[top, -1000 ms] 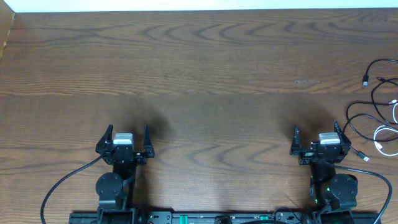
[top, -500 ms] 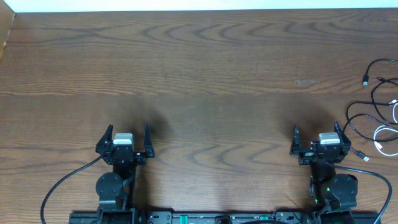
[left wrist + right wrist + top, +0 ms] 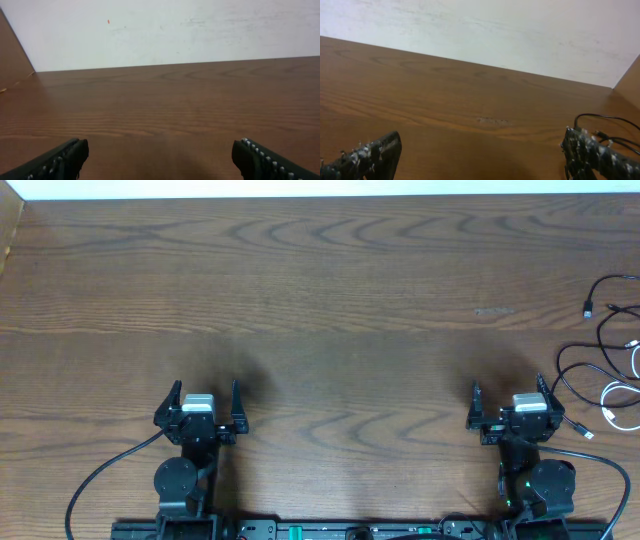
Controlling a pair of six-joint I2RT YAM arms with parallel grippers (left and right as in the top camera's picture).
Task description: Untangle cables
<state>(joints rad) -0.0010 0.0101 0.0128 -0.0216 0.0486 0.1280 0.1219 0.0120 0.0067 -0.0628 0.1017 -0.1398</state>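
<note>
Brown wood-grain worktop [image 3: 330,290] fills the overhead view, and both arms sit at its near edge. Left end effector [image 3: 206,388] first: fingers spread wide, nothing between them. Its own wrist camera confirms it, the left end effector [image 3: 160,152] showing two dark ribbed fingertips [image 3: 60,159] at the bottom corners of the shot with only bare wood in the gap. Over to the right end effector [image 3: 508,387]: same story, jaws fully apart and gripping nothing. From its wrist camera the right end effector [image 3: 480,147] frames open wood, its fingertips [image 3: 370,154] flecked with pale specks. Now the cables: a loose cluster of thin black flexible cords [image 3: 600,330] lies off to the right of the right end effector and somewhat ahead of it, out by the worktop's edge, well apart from the left end effector. A small black plug end [image 3: 588,308] sits at the far end of the cluster. A thin white cord [image 3: 611,410] curls among the black ones, directly right of the right end effector, near it but not touching. In the right wrist view a black cord [image 3: 600,116] arcs just beyond the right fingertip. White wall [image 3: 165,30] closes the scene beyond the worktop.
</note>
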